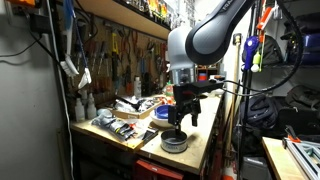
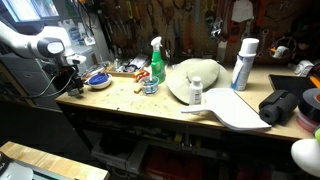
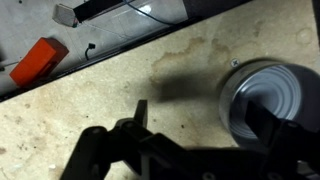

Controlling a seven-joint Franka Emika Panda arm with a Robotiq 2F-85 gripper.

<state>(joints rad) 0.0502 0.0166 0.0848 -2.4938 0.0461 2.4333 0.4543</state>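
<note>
Now the gripper (image 1: 183, 118) had one finger down inside the tin (image 1: 174, 141), jaws spread wide and holding nothing, likely because the tin was broad. It sat near the bench (image 1: 205, 135) edge, at three o'clock in the wrist view: round, grey, shiny. An orange block (image 3: 38, 60) lay at ten o'clock.

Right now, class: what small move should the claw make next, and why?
Probably drag the round metal tin along the bench toward the bowls. In the wrist view the tin sits off-centre, around one finger rather than between the open fingers, so moving the claw sideways would likely pull it along.
</note>
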